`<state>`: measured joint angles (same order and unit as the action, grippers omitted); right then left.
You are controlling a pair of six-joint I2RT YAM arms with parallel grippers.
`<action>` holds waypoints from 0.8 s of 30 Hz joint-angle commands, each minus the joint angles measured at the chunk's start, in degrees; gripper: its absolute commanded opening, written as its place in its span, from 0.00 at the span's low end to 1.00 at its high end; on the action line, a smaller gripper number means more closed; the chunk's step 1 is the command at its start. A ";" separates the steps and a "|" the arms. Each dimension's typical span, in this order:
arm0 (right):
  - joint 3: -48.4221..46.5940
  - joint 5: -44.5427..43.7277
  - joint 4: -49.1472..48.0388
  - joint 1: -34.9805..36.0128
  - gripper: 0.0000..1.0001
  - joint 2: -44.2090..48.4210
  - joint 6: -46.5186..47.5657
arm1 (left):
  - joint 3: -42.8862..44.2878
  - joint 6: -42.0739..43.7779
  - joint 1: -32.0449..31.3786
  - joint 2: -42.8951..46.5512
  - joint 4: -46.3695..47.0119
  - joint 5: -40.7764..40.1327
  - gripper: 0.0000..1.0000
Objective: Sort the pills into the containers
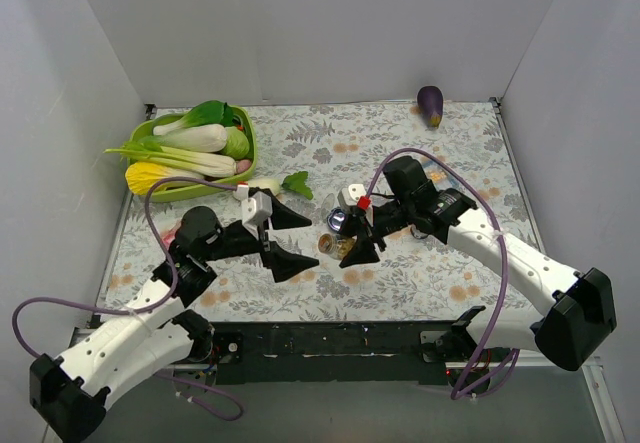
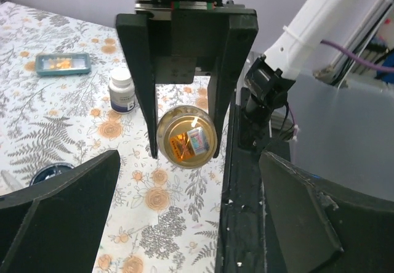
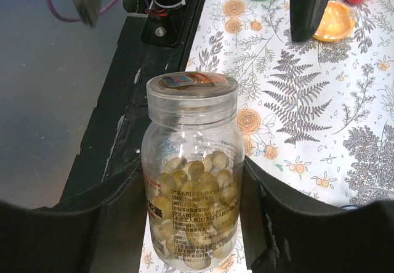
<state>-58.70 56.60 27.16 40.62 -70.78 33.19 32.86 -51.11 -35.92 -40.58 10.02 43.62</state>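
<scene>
Evidently to ready its lid (image 3: 192, 83) for unscrewing, the right tool (image 3: 192, 224) clamps the capped pill bottle (image 3: 192, 174) over the desk (image 3: 320, 100), facing the wide-spread left tool (image 1: 298, 240).

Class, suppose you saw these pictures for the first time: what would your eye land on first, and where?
The clear pill bottle, half full of yellow capsules, stands out most, clamped in the right pincer at front centre. The left pincer gapes open beside it. Back left, a green basket heaped with leafy vegetables; back right, a lone purple eggplant.
</scene>
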 commanded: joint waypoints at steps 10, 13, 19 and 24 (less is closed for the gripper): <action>1.65 0.79 -0.17 0.07 0.01 0.47 1.09 | 4.75 18.16 -10.57 -11.62 1.05 -7.32 0.93; 2.01 0.44 -0.44 0.07 0.01 0.56 0.91 | 5.02 15.70 -10.57 -12.42 0.97 -8.02 0.82; 2.53 0.00 -0.96 0.07 0.01 0.65 0.47 | 3.97 13.15 -10.66 -11.37 0.96 -9.69 0.63; 2.80 -0.44 -1.14 0.07 0.01 0.65 0.39 | 3.44 12.70 -10.57 -10.84 -0.44 -9.43 0.44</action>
<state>-56.31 55.40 27.09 40.62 -70.87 33.54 35.64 -38.04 -46.26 -52.82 10.55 35.05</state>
